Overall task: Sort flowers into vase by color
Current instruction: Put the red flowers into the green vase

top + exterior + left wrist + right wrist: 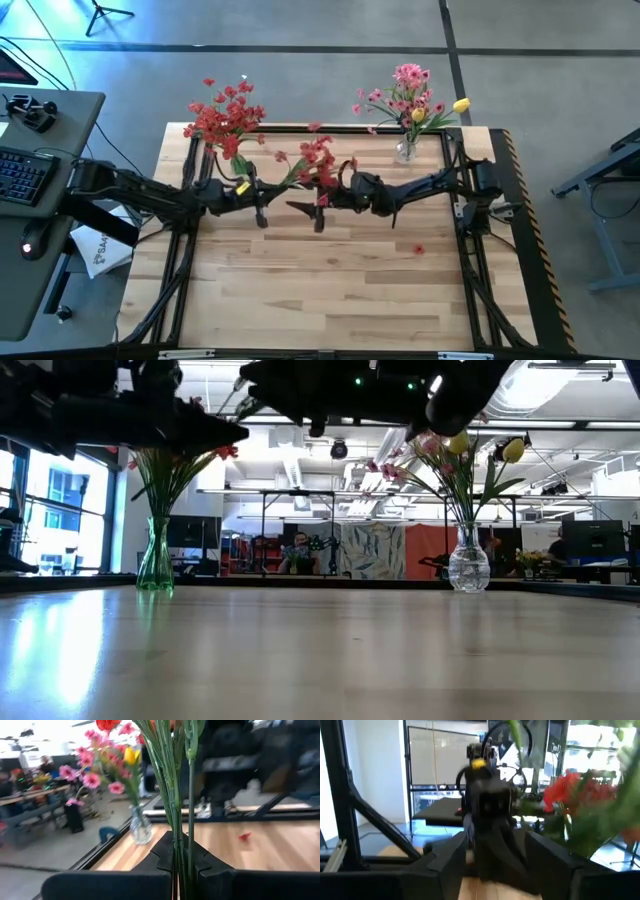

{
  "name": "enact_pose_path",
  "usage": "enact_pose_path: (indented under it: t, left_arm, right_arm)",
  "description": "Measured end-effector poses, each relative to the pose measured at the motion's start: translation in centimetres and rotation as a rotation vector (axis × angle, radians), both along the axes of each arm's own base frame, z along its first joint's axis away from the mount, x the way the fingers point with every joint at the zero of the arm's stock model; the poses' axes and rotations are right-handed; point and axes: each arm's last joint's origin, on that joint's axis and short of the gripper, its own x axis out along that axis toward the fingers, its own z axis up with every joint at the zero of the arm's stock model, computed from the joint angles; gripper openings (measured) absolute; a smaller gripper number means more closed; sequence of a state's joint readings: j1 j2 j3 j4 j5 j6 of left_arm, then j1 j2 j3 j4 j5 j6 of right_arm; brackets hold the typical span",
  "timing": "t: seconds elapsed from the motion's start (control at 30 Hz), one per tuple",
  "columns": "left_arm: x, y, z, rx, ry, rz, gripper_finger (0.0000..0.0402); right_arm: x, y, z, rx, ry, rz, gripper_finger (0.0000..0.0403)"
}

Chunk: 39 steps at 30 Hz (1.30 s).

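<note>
Above the pale wooden table (330, 290), the left gripper (181, 862) stands clamped on the thin green stems of a spray of red artificial flowers (318, 158), whose heads lean out ahead of its fingertips. The right gripper (322, 195) hangs just across from it, fingers spread apart and holding nothing. Off to the left gripper's side stands the green glass vase (155, 560) of red blooms; beyond the right arm, the clear glass vase (468, 568) of pink and yellow. The step likely calls for keeping the stems steady, closing the right gripper on them, and only then letting go with the left.
</note>
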<state>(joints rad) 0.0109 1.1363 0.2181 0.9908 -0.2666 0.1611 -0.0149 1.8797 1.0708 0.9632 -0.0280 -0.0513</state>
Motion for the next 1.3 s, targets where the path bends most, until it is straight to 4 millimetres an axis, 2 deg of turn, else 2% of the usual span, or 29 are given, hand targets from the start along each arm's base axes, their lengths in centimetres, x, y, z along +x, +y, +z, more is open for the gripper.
enact_pose_path:
  t: [0.2, 0.4, 0.5, 0.6, 0.73, 0.87, 1.07, 1.3]
  left_arm:
    - [1.0, 0.3, -0.7, 0.003, 0.058, 0.088, 0.0000]
    - [1.9, -0.1, -0.6, 0.087, 0.097, 0.144, 0.0000]
    - [1.8, -0.4, -0.4, 0.143, 0.119, 0.202, 0.0000]
    - [1.8, -0.7, -0.4, 0.174, 0.134, 0.225, 0.0000]
    - [1.8, -1.0, -0.4, 0.181, 0.137, 0.225, 0.0000]
    - [1.7, -1.1, -0.5, 0.193, 0.148, 0.248, 0.0000]
    - [1.7, -1.1, -0.6, 0.207, 0.167, 0.268, 0.0000]
    - [1.7, -1.0, -0.6, 0.207, 0.175, 0.288, 0.0000]
  right_arm:
    - [0.5, 0.0, 0.8, 0.017, 0.005, 0.002, 0.0150]
    - [0.4, 0.0, -0.7, 0.019, 0.218, 0.017, 0.0130]
    - [0.2, -0.3, -1.3, 0.047, 0.310, 0.009, 0.0144]
    - [0.2, -1.4, -1.8, 0.092, 0.348, -0.028, 0.0179]
    - [0.5, -3.1, -2.1, 0.167, 0.282, -0.067, 0.0236]
    - [1.1, -2.9, -2.1, 0.186, 0.152, -0.043, 0.0272]
    - [1.3, -2.2, -1.8, 0.194, 0.056, -0.081, 0.0280]
    - [1.2, -2.1, -1.3, 0.203, -0.002, -0.142, 0.0257]
